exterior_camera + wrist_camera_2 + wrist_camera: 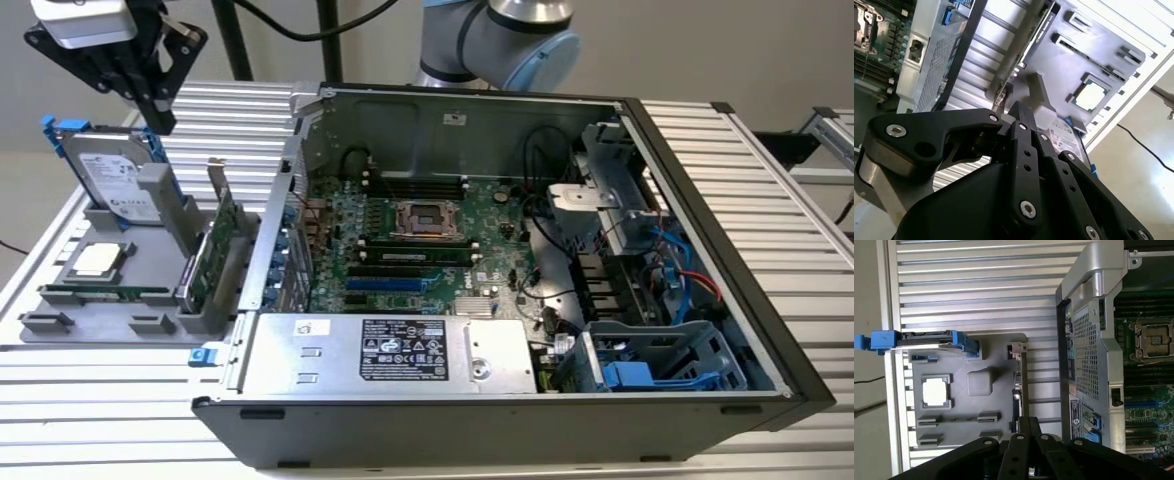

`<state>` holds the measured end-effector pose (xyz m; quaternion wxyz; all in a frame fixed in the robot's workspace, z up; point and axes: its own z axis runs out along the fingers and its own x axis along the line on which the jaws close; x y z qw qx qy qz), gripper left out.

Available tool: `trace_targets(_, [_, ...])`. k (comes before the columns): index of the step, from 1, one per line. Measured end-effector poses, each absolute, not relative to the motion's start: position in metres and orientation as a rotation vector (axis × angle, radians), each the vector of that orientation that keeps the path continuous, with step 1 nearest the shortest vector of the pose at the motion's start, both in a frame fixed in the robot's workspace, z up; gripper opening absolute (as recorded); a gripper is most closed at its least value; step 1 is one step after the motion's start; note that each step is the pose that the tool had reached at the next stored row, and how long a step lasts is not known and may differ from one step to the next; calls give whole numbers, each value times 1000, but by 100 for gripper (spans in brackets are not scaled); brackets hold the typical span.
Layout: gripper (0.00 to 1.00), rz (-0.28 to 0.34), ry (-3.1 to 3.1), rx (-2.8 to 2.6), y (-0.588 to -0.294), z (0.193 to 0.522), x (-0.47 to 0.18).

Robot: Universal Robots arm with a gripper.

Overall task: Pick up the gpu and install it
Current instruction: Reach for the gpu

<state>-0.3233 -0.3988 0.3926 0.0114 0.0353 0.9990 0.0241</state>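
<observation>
The gpu (218, 238) stands on edge in a grey holder (80, 322) at the exterior view's left, green board showing and silver bracket up. It sits just outside the open computer case (694, 250). In the first wrist view the gpu (1016, 385) appears edge-on along the holder's side. My gripper (156, 120) hangs high over the holder's back, above the hard drive and apart from the gpu. Its black fingers (1028, 426) press together with nothing between them, and both wrist views show the same for the gripper (1017, 108).
On the holder, a silver hard drive (115, 180) in a blue frame stands upright. A processor chip (96, 260) lies flat there too, and a memory stick (107, 295) stands on edge. Inside the case are the motherboard (400, 250) and a power supply (387, 350). Ribbed metal table (120, 400) all around.
</observation>
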Motion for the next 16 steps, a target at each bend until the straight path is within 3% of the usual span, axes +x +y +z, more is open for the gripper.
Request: trace_targets(16, [0, 75, 3116, 110, -399, 393, -325])
